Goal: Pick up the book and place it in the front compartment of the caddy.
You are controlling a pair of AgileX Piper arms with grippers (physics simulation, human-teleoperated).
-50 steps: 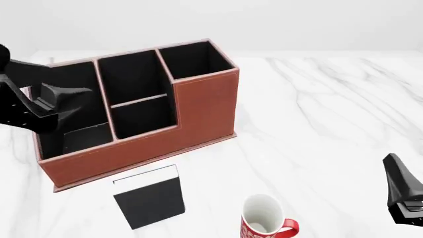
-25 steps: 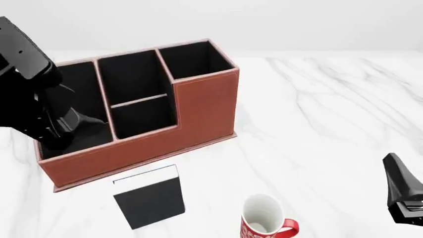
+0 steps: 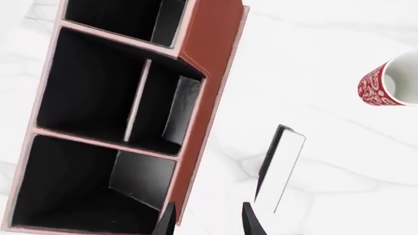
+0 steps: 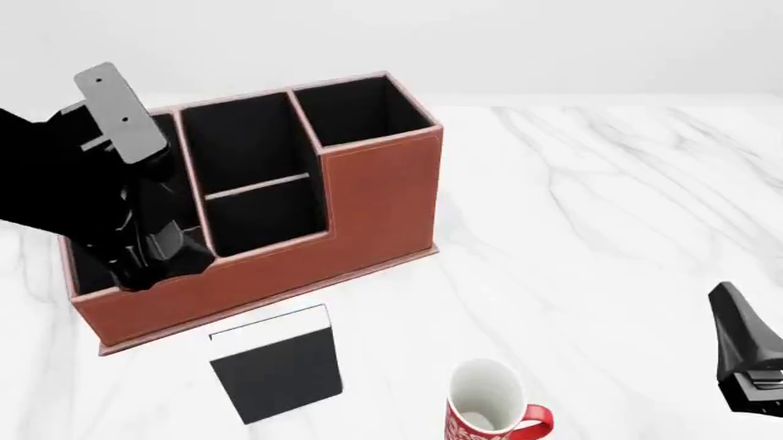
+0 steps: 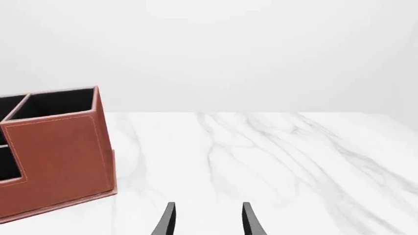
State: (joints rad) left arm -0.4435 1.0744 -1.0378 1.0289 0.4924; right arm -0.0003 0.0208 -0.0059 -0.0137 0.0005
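Book [image 4: 275, 364]: black, white page edge, standing upright near the surface's [image 4: 588, 229] front edge, just in front of the caddy [image 4: 263, 229] toward the left, untouched. Left gripper [image 3: 203, 221]: jaws parted, empty, over the caddy's front wall. Right gripper [image 5: 205, 219]: jaws parted, empty, at the front right corner; red-and-white mug [image 4: 490, 403] right of the book.

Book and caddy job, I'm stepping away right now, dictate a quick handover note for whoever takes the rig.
Left gripper: open, holding nothing, low over the near left end of the caddy.
Right gripper: open, holding nothing, off to the right, away from the work.
Book: upright on the table in front of the caddy, apart from its wall, white page edge up. Red-and-white mug stands to its right.
Done: nothing; book ungrasped.
Left: bring the left gripper to the book, pick it up, place it in the caddy's front compartment.
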